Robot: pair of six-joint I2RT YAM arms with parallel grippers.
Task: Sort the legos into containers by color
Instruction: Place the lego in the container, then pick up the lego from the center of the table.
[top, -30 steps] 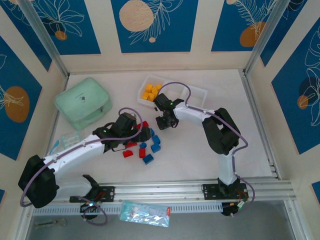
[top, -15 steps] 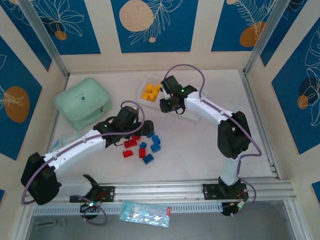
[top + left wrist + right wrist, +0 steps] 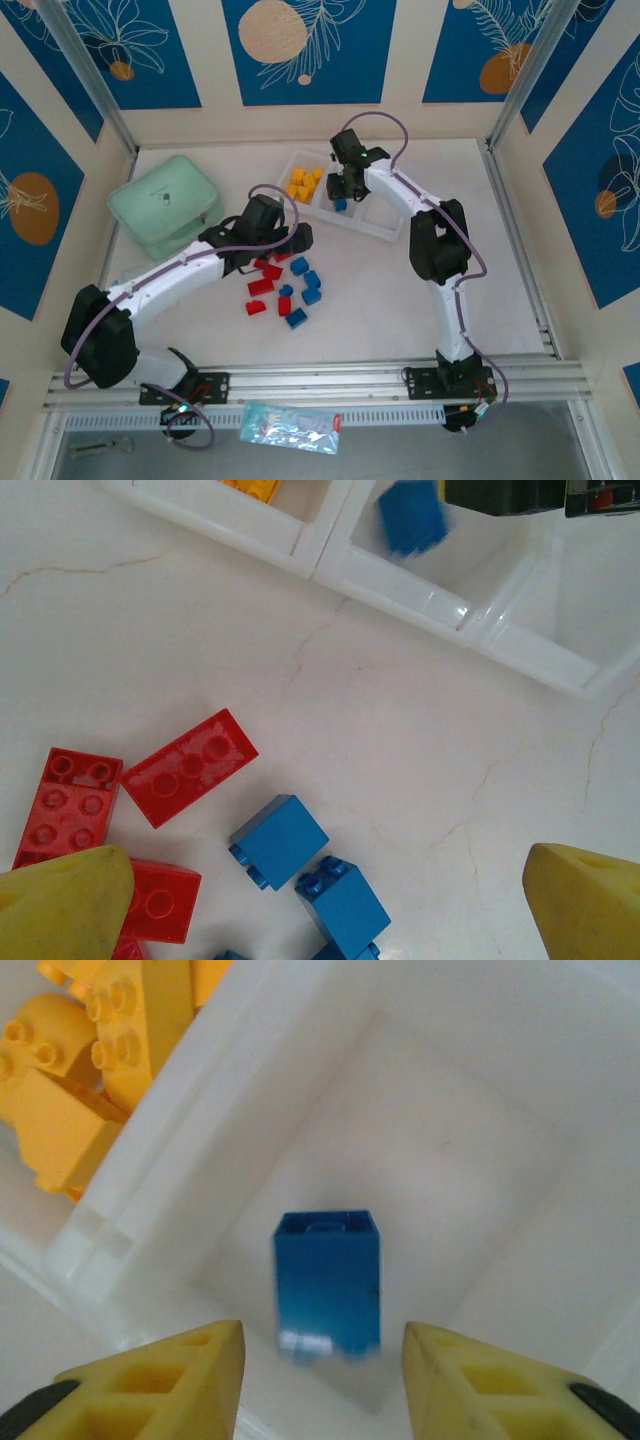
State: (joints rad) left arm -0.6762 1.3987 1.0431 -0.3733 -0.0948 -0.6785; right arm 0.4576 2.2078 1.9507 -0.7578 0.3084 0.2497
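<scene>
Top external: right gripper (image 3: 343,192) over middle compartment (image 3: 352,208) of tray (image 3: 388,226); loose legos (image 3: 283,292) on the table beneath left gripper (image 3: 297,240).

Left wrist: left gripper (image 3: 325,900) spread wide, empty, above red legos (image 3: 190,767).

Right wrist: right gripper (image 3: 325,1375) parted. Blue lego (image 3: 328,1282) free inside the compartment, beside yellow legos (image 3: 90,1050).

Step, by judgement: blue drop-off. Next: lower left gripper onto a red, close.

2 white-shelled robot arms, the left arm (image 3: 165,278) and the right arm (image 3: 395,195), carry black joint housings, small green lights, looping purple cables and yellow moulded plastic fingers (image 3: 150,1380).
</scene>
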